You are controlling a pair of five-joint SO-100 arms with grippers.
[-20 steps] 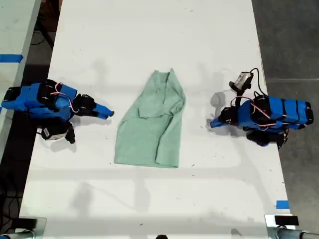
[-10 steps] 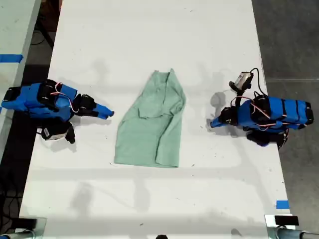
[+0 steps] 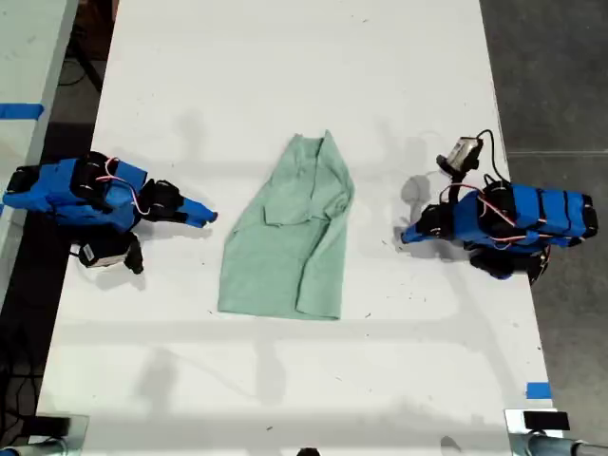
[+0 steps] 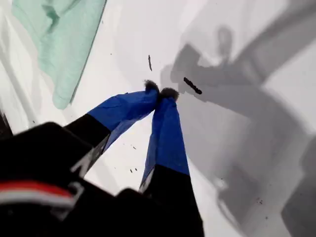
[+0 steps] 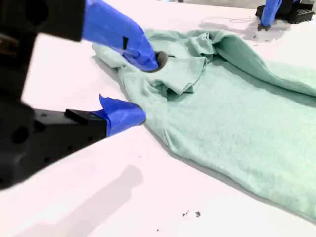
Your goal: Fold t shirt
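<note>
The pale mint-green t shirt (image 3: 285,237) lies flat in the middle of the white table (image 3: 285,76), partly folded lengthwise, narrow at its far end and wide at its near hem. My first gripper (image 3: 404,236) rests on the table at the exterior view's right, a short way from the cloth. In the first wrist view its blue fingertips meet, so the first gripper (image 4: 160,93) is shut and empty, with the t shirt (image 4: 59,34) off to one side. My second gripper (image 3: 207,217), at the exterior view's left, is open (image 5: 148,88) at the edge of the t shirt (image 5: 237,113), holding nothing.
Both blue arm bases sit near the table's side edges in the exterior view. A blue tape mark (image 3: 538,390) is at that view's lower right. Small dark specks (image 4: 192,86) dot the table. The first arm (image 5: 276,10) shows beyond the shirt in the second wrist view.
</note>
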